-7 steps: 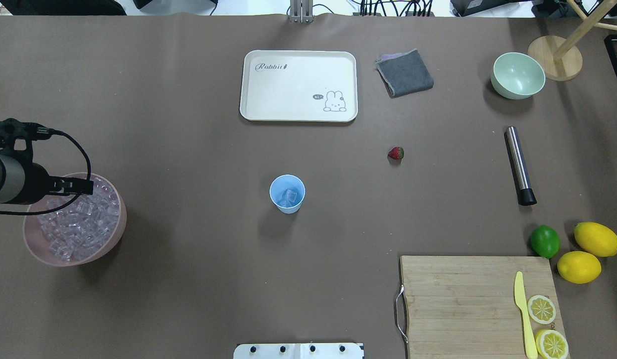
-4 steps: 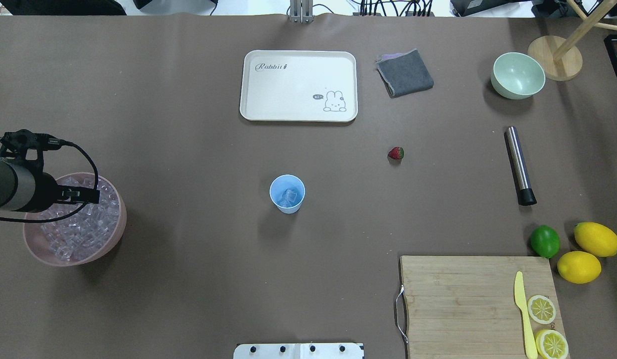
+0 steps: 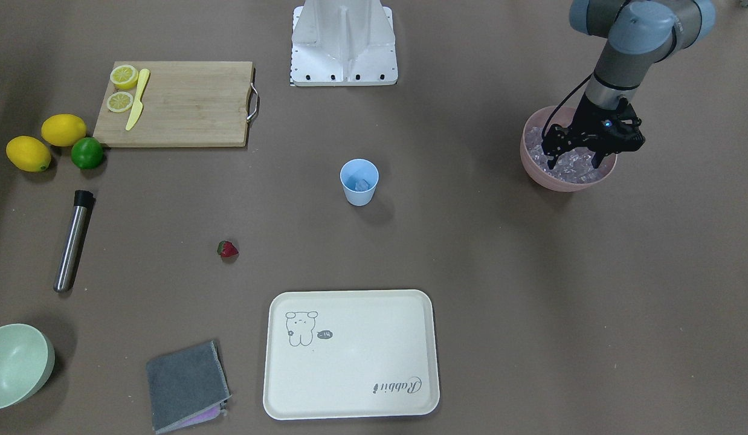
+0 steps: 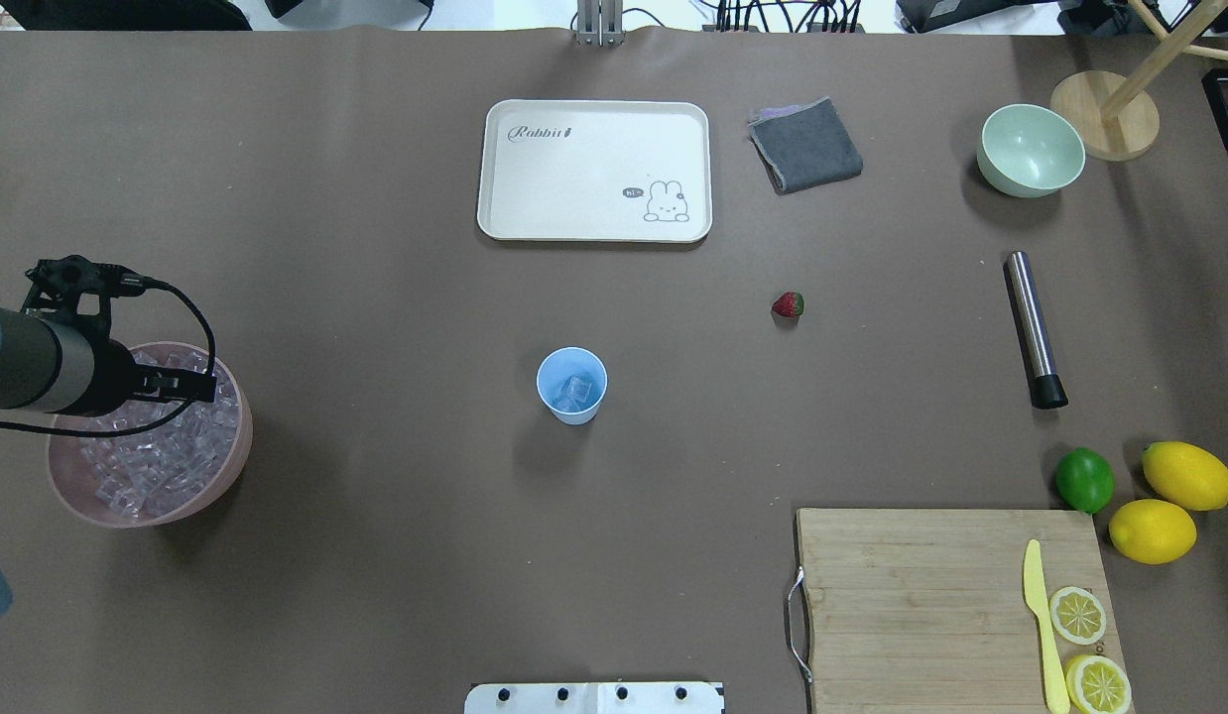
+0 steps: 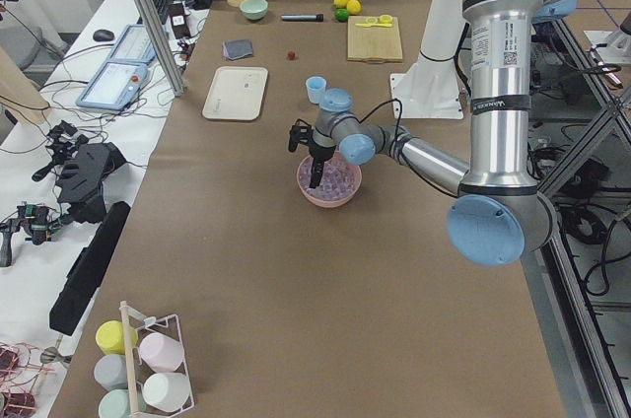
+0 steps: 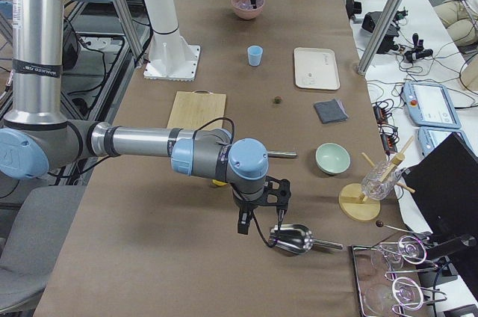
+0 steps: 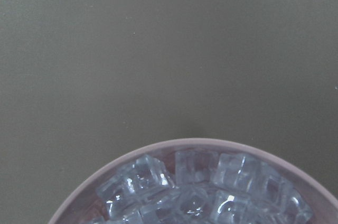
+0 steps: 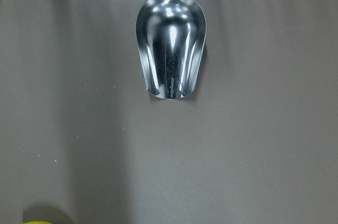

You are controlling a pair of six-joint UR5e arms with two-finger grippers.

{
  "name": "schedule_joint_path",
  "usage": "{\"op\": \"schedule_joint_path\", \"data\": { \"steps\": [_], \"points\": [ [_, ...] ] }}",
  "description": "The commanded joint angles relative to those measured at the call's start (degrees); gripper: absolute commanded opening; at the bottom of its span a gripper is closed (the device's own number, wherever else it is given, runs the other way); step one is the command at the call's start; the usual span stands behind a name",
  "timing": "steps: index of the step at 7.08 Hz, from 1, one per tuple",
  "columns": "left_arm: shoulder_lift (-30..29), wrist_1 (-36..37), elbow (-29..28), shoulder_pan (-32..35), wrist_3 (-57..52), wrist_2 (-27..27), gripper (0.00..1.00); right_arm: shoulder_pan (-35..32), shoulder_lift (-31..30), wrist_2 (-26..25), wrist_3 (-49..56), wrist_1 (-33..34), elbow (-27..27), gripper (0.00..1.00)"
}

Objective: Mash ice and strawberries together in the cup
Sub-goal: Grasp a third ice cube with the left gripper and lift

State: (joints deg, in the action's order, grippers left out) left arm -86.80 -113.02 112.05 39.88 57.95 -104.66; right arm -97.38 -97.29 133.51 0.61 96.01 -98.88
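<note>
The light blue cup (image 4: pixel 571 385) stands mid-table with a few ice cubes (image 4: pixel 574 393) inside; it also shows in the front view (image 3: pixel 359 181). More ice (image 7: pixel 200 192) fills the pink bowl (image 4: pixel 232 456) at the table's left end. The strawberry (image 4: pixel 789 304) lies on the table to the right of the cup and farther from me. My left gripper (image 3: pixel 574 159) is open and empty, its fingers spread just above the ice in the pink bowl. My right gripper (image 6: pixel 261 220) hovers over a metal scoop (image 8: pixel 170 49) off the table's right end; it is open.
A steel muddler (image 4: pixel 1033 327) lies at the right, with a lime (image 4: pixel 1084 480) and two lemons (image 4: pixel 1169 501) nearby. A cutting board (image 4: pixel 921 605) holds a yellow knife and lemon slices. A white tray (image 4: pixel 594 171), a grey cloth (image 4: pixel 805 145) and a pale green bowl (image 4: pixel 1031 151) sit at the back.
My left arm has moved down over the pink bowl, toward the ice. Nothing else has moved.
</note>
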Motion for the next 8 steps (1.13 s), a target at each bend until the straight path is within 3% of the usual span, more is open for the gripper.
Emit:
{"op": "schedule_joint_path", "data": {
  "steps": [1,8],
  "points": [
    [-0.39,-0.01,-0.6,-0.06,-0.11,-0.1,0.97,-0.09,0.0,-0.09,0.0,-0.03,-0.09,1.0],
    [0.32,-0.01,-0.52,0.03,-4.16,-0.19,0.96,-0.09,0.0,-0.09,0.0,-0.03,-0.17,1.0]
  ]
}}
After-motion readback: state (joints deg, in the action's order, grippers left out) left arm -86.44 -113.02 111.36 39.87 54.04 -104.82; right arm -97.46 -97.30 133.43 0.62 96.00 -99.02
